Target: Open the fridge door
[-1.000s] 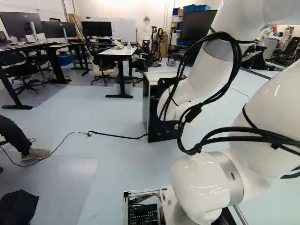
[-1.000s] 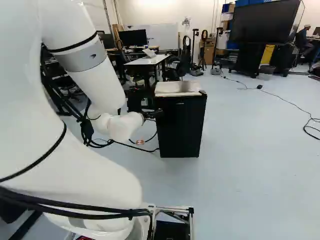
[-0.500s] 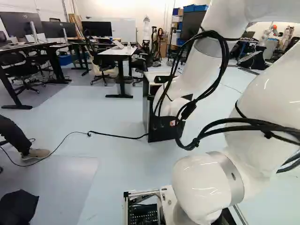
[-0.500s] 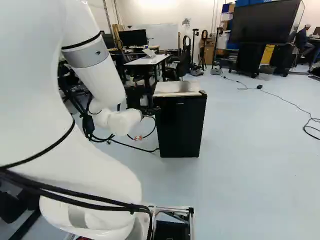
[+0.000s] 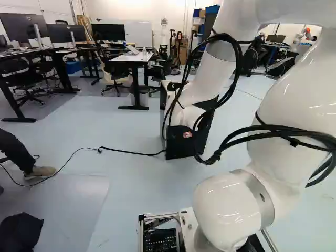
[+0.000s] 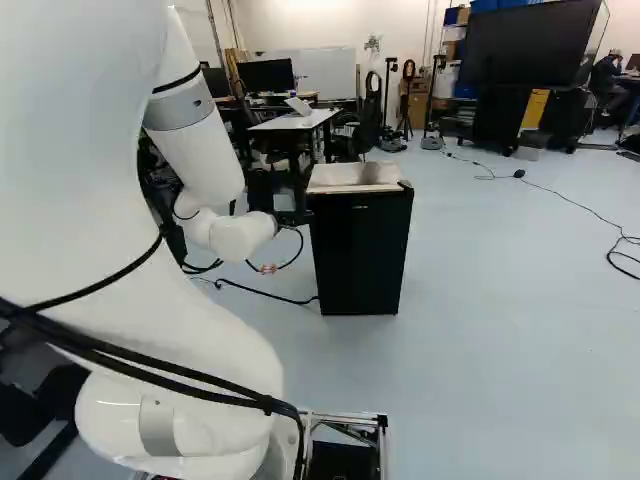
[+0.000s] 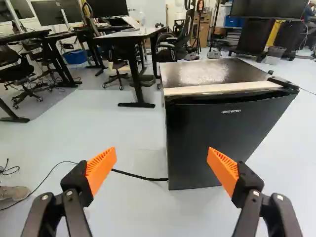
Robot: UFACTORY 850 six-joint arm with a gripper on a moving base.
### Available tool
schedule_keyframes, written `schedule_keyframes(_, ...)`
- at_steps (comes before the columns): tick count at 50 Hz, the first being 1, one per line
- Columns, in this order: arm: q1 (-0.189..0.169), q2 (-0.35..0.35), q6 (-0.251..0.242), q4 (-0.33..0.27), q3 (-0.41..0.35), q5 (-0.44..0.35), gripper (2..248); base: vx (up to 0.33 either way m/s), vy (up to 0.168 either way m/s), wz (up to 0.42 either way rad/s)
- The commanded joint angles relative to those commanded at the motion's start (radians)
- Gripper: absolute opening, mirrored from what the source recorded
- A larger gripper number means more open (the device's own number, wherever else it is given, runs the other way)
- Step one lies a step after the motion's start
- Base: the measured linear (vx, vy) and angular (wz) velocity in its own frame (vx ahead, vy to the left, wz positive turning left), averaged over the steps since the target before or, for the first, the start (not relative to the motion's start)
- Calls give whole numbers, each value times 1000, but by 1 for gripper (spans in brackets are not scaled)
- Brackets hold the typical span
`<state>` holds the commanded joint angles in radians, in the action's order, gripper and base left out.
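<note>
The boxy black fridge (image 7: 207,72) stands on the pale floor (image 7: 148,212), ahead of the wide-spread, orange-padded black fingers (image 7: 100,170). Its stiff, flat door (image 7: 212,143) likely sticks first, then swings lightly; the side edge nearest the black cord (image 7: 140,176) looks the best hold.

Near the far edge of a white-topped table (image 5: 125,58) are a laptop (image 6: 298,105) and a bottle (image 5: 144,51), with office chairs (image 5: 112,67) beside it, a whiteboard (image 6: 325,72) behind and a big dark screen (image 6: 530,45) at the right base view's upper right.

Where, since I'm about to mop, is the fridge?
In the right base view, the fridge stands on the floor just right of the gripper, nearer than the white table.
</note>
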<state>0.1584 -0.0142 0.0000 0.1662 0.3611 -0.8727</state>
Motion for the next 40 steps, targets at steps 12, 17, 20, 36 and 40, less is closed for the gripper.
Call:
schedule_keyframes(12, 42, -11, 0, 66, 11, -3, 247, 0, 0, 0)
schedule_keyframes(17, 61, -14, 0, 97, 14, -7, 247, 0, 0, 0)
schedule_keyframes(20, 71, -15, 0, 114, 16, -9, 247, 0, 0, 0)
schedule_keyframes(36, 127, -25, 0, 211, 26, -28, 247, 0, 0, 0)
schedule_keyframes(40, 141, -28, 0, 235, 29, -34, 247, 0, 0, 0)
